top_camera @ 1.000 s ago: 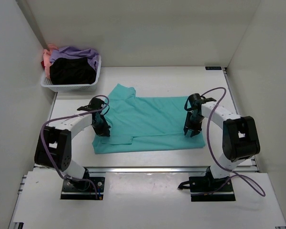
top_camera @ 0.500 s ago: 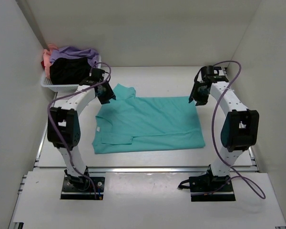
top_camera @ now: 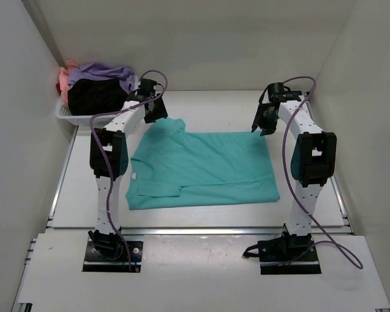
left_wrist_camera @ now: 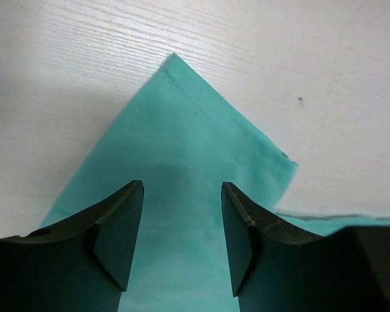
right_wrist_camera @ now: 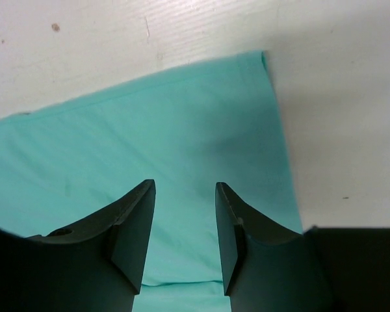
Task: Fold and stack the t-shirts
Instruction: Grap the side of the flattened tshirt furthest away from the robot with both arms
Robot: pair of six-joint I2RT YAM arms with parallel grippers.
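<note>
Teal t-shirt (top_camera: 201, 170) lies flat mid-table; left gripper (left_wrist_camera: 181, 195) and right gripper (right_wrist_camera: 185, 188) hang spread and empty over its far corners; risk: a shallow or uneven pinch slips off one corner, skewing the fold.

The teal t-shirt (top_camera: 208, 166) is soft, matt cloth with faint creases. The white table (top_camera: 214, 104) is matt, finely grained like wood (a few dark specks). Fingers (left_wrist_camera: 117, 240) of the left gripper (left_wrist_camera: 182, 188) and right gripper (right_wrist_camera: 185, 184) look like dark, smooth, faintly glossy plastic.
</note>
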